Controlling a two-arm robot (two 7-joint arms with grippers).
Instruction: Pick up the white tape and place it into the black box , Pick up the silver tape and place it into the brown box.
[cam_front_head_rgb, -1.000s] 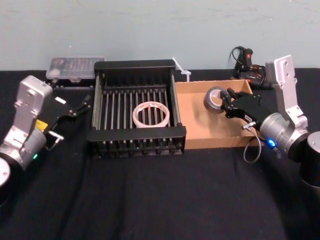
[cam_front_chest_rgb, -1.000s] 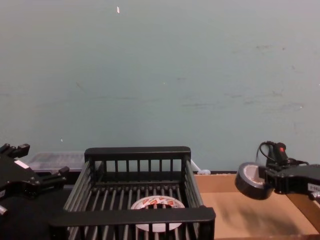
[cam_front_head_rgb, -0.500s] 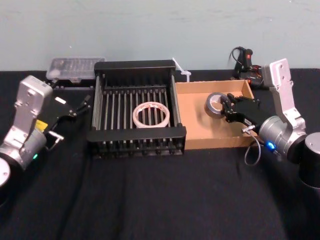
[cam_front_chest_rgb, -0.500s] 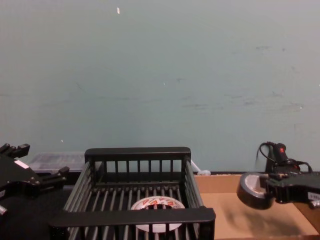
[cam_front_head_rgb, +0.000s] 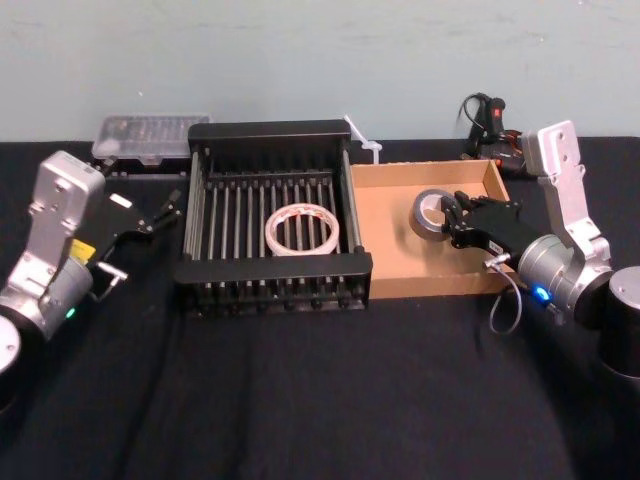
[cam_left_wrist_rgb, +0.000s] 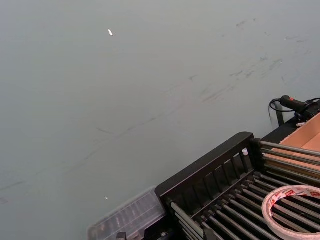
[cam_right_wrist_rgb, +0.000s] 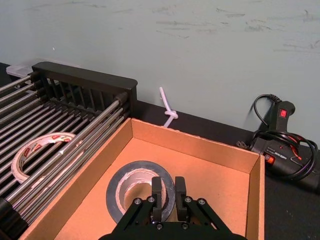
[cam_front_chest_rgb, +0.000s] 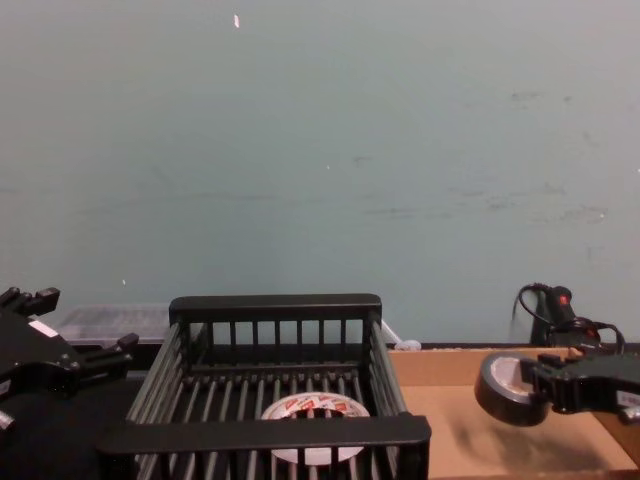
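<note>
The white tape (cam_front_head_rgb: 301, 229) with red print lies flat on the slatted floor of the black box (cam_front_head_rgb: 272, 130), also seen as the white tape (cam_front_chest_rgb: 316, 408) and the white tape (cam_right_wrist_rgb: 39, 152). My right gripper (cam_front_head_rgb: 452, 216) is shut on the silver tape (cam_front_head_rgb: 432, 213), holding it by its wall a little above the floor of the brown box (cam_front_head_rgb: 421, 282). From the wrist, the gripper (cam_right_wrist_rgb: 169, 195) pinches the rim of the silver tape (cam_right_wrist_rgb: 131, 188) over the cardboard. My left gripper (cam_front_head_rgb: 158, 213) is held open above the table, left of the black box.
A clear plastic case (cam_front_head_rgb: 148, 135) sits behind the left arm. A black and red tool with a cable (cam_front_head_rgb: 492, 125) lies behind the brown box. A white zip tie (cam_front_head_rgb: 362, 139) lies between the boxes' far corners. Black cloth covers the table in front.
The right gripper has lowered the silver tape slightly toward the brown box's floor and shifted a little forward. The left arm and the white tape have not moved.
</note>
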